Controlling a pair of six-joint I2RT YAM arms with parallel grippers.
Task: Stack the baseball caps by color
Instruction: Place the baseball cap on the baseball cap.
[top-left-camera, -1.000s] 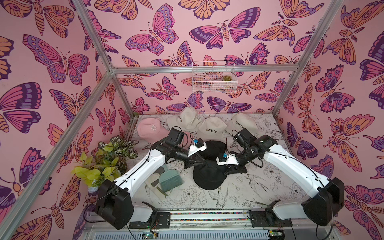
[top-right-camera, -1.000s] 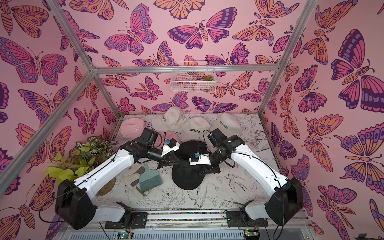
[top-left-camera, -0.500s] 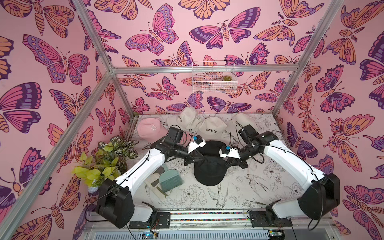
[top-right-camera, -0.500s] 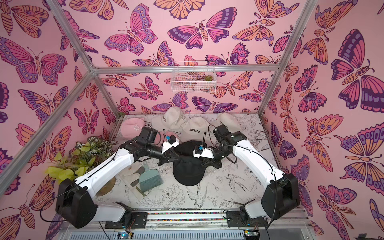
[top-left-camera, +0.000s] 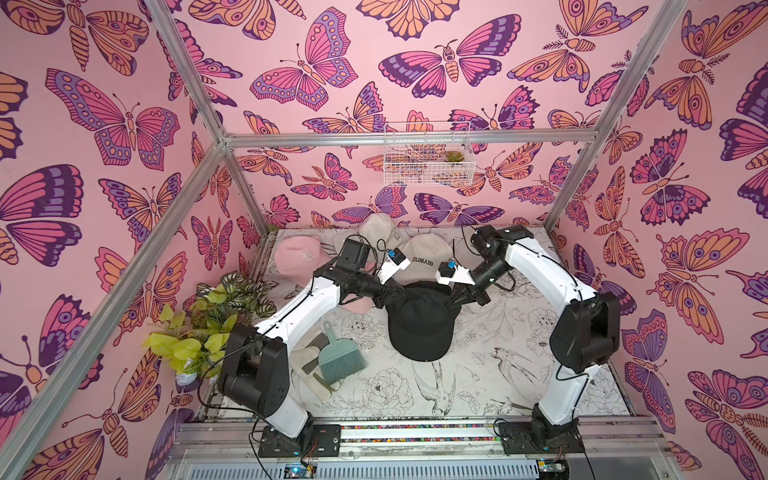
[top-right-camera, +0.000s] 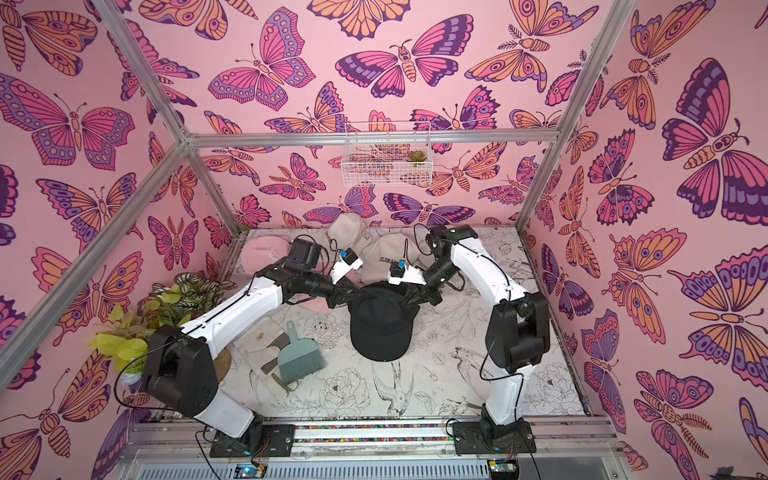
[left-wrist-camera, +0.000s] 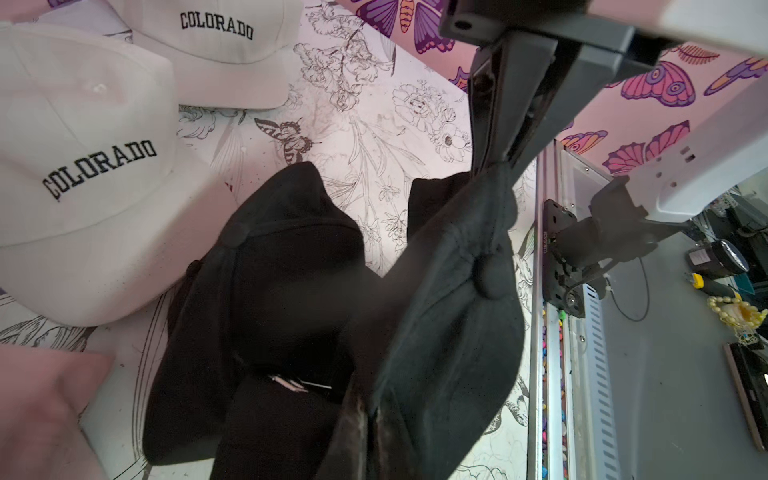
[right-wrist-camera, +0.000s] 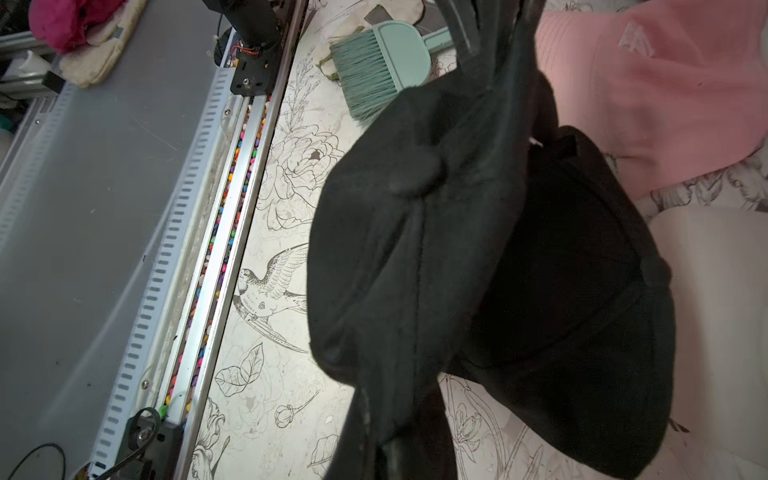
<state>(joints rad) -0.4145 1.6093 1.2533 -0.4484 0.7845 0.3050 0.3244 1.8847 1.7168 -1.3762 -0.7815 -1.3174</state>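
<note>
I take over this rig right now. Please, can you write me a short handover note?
Left gripper and right gripper: both jaws shut on the held black cap, one at each side.
It hangs over a second black cap on the table.
Done: no colour stack complete yet.
Left: lower it on, then stack the cream COLORADO caps and pink caps, which lie apart behind it.
</note>
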